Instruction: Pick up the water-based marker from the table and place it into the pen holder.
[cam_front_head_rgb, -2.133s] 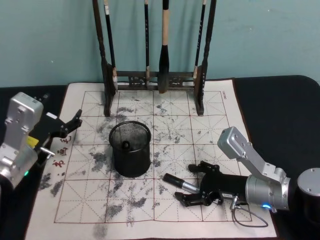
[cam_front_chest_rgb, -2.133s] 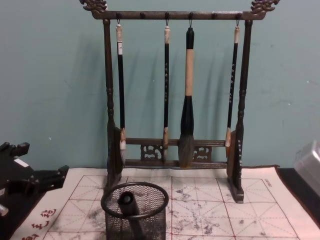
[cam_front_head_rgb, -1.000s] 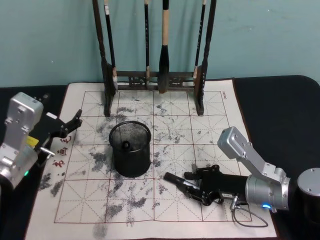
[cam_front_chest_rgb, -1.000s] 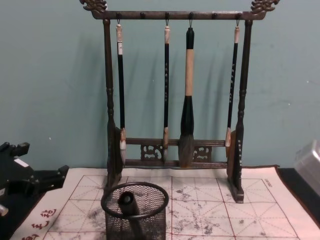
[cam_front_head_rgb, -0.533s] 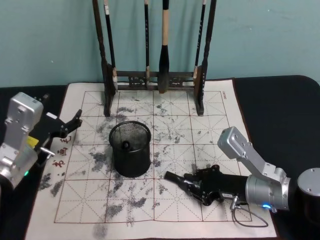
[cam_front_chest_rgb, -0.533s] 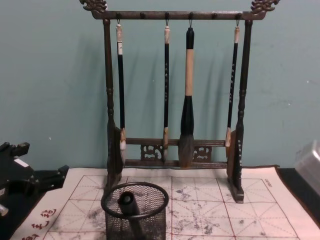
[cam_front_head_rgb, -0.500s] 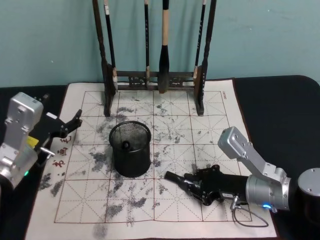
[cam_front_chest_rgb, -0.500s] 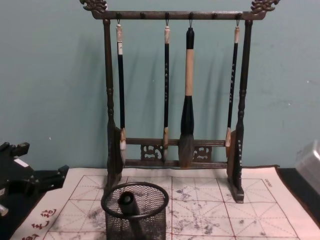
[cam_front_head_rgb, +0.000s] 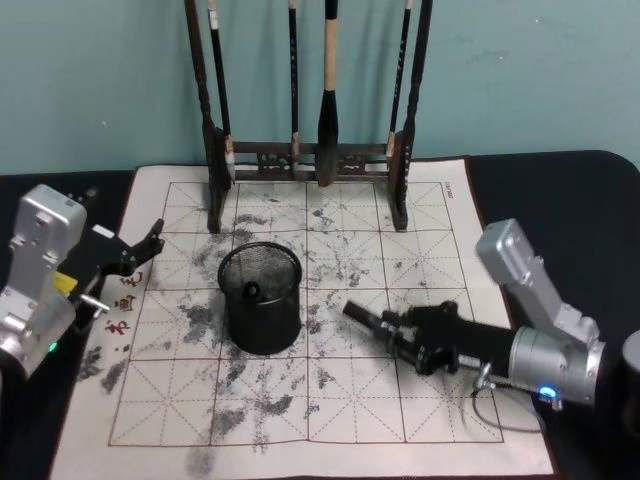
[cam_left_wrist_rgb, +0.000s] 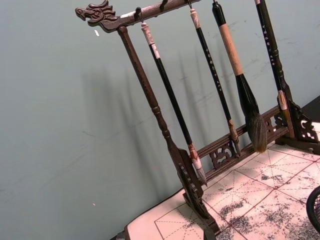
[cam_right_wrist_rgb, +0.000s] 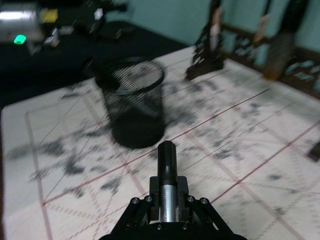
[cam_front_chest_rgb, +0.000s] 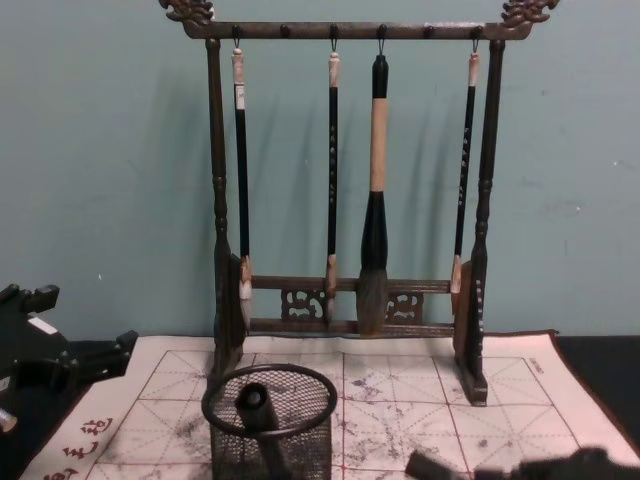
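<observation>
A white practice mat (cam_front_head_rgb: 400, 250), printed with a red grid and blotched with grey ink, lies beneath the right gripper (cam_front_head_rgb: 405, 338) on a black table (cam_front_head_rgb: 560, 200). Beyond the gripper, at the mat's far edge, stands a tall dark wooden rack (cam_front_chest_rgb: 218, 250). Four brushes (cam_front_chest_rgb: 333, 170) hang from its top bar, and the tan-handled brush (cam_front_chest_rgb: 376, 200) is the thickest. Behind the rack is a teal wall (cam_front_chest_rgb: 100, 150).

This is a calligraphy desk staged as a robot test bench. Beyond the right gripper (cam_front_head_rgb: 402, 341), which is closed on the water-based marker (cam_front_head_rgb: 361, 316), a dark wooden rack (cam_front_head_rgb: 300, 152) hung with four brushes stands against a bare teal wall (cam_front_head_rgb: 100, 80). Under the gripper lies an ink-blotched, gridded practice mat (cam_front_head_rgb: 400, 250) on a black table cover (cam_front_head_rgb: 560, 200), with the mesh pen holder (cam_front_head_rgb: 262, 310) near the gripper's left.
</observation>
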